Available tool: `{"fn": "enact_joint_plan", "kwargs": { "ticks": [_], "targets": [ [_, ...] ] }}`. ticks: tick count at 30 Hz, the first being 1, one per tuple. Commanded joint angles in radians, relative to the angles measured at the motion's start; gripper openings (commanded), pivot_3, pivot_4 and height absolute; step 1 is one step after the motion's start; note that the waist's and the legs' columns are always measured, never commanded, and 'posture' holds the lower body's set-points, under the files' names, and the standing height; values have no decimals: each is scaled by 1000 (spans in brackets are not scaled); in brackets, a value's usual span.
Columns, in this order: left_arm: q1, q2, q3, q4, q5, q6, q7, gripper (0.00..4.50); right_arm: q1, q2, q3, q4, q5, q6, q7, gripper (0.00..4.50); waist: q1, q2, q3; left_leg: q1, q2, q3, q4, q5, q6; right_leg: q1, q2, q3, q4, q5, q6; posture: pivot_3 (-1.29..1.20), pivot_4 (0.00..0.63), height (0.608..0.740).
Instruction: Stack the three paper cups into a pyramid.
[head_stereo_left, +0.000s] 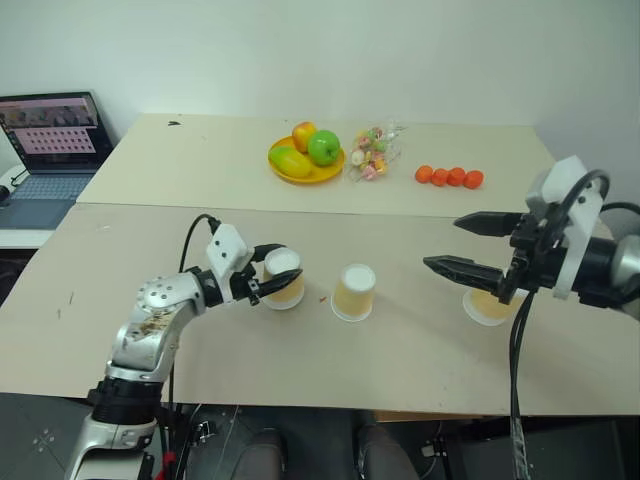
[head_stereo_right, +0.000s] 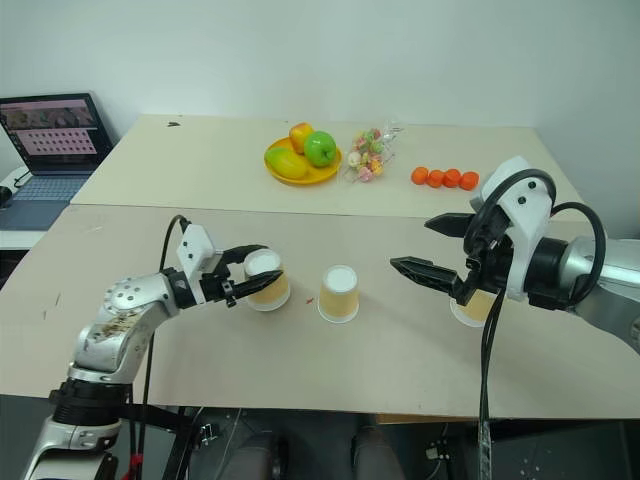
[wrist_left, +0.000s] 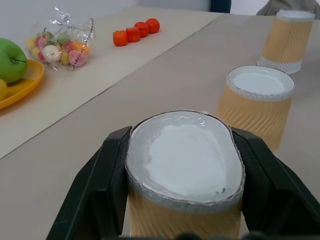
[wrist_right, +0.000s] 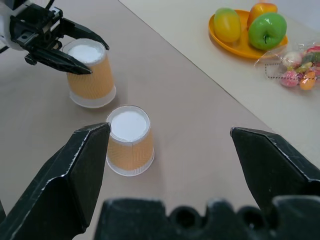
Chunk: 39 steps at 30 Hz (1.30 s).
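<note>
Three paper cups stand upside down in a row along the near table. My left gripper (head_stereo_left: 287, 267) is shut on the left cup (head_stereo_left: 284, 262), squeezing its white base into an oval (wrist_left: 185, 165); its rim looks to rest on the table. The middle cup (head_stereo_left: 354, 291) stands free a short way to the right. The right cup (head_stereo_left: 487, 308) is partly hidden behind my right gripper (head_stereo_left: 440, 242). That gripper hangs open above the table between the middle and right cups, pointing left, with nothing between its fingers (wrist_right: 75, 170).
On the far table are a yellow plate (head_stereo_left: 318, 178) of fruit, a clear bag of sweets (head_stereo_left: 370, 155) and a row of small orange fruits (head_stereo_left: 449, 177). A laptop (head_stereo_left: 50, 150) stands off the table's left side.
</note>
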Motion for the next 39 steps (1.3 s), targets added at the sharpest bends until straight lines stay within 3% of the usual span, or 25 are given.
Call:
{"fn": "enact_joint_plan", "kwargs": {
  "ticks": [1, 18, 34, 35, 36, 38, 39],
  "targets": [
    [3, -25, -21, -10, 1, -30, 23, 2418, -25, -40, -56, -1, -1, 19, 23, 4500, 0, 0, 0, 0, 0, 0, 0, 0, 0, 0, 0, 0, 0, 0, 0, 0, 150, 734],
    [-31, -77, -108, 131, 48, -160, -1, 2418, 3, -98, -202, -30, 44, 134, 24, 4500, 0, 0, 0, 1, 0, 0, 0, 0, 0, 0, 0, 0, 1, 0, 0, 0, 150, 734],
    [-53, -102, -143, 168, 45, -181, -40, 2418, 12, -103, -253, -47, 61, 176, 2, 4500, 0, 0, 0, 1, 0, 0, 0, 0, 0, 1, 0, 0, 0, 0, 0, 0, 150, 734],
    [-54, -104, -142, 169, 43, -180, -42, 3361, 14, -102, -255, -48, 60, 177, 2, 4500, 0, 0, 0, 1, 0, 0, 0, 0, 0, 1, 0, 0, 0, 0, 0, 0, 150, 734],
    [-56, -105, -142, 171, 39, -178, -45, 3545, 16, -101, -258, -48, 58, 177, 3, 4500, 0, 0, 0, 1, 0, 0, 0, 0, 0, 1, 0, 0, 0, 0, 0, 0, 150, 734],
    [-61, -107, -142, 174, 37, -178, -50, 4387, 20, -99, -260, -48, 54, 176, 4, 4500, -1, 0, 0, 0, 0, 0, 0, 0, 0, 0, 0, 0, 0, 0, 0, 0, 150, 734],
    [-64, -107, -142, 176, 37, -178, -51, 4456, 21, -98, -260, -48, 52, 174, 5, 4500, -1, 0, 0, 0, 0, 0, 0, 0, 0, 0, 0, 0, 0, 0, 0, 0, 150, 734]
  ]
}}
